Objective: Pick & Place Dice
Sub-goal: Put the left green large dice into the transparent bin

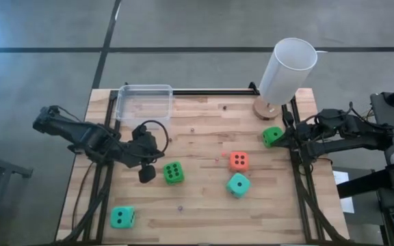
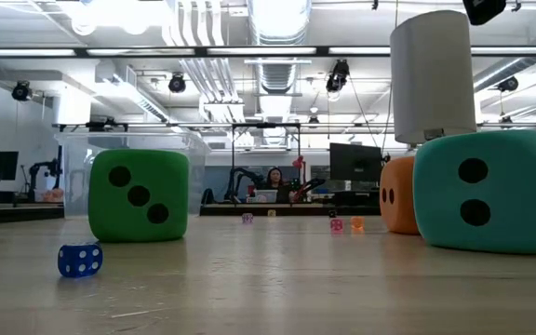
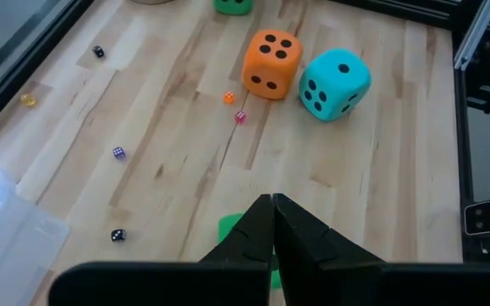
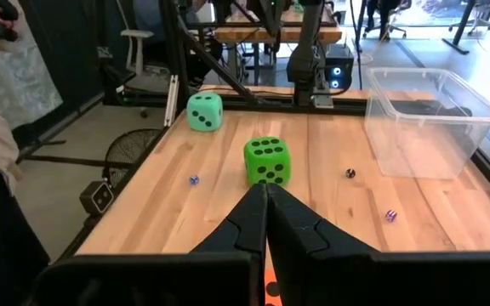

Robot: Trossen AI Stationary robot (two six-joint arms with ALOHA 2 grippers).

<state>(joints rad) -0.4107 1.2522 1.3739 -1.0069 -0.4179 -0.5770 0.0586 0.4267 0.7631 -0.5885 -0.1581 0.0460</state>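
The left gripper [image 1: 147, 173], fingers together and empty, hovers with a green die [image 1: 174, 172] just beside it at three o'clock. The right gripper [image 1: 284, 139], likewise closed, has another green die [image 1: 273, 136] at nine o'clock.

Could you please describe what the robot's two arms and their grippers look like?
Both arms are dark, nearly black, built of jointed segments with black cables looping along them. The left gripper and right gripper each end in two matte black fingers that taper to a wedge-like point. No markings are visible.
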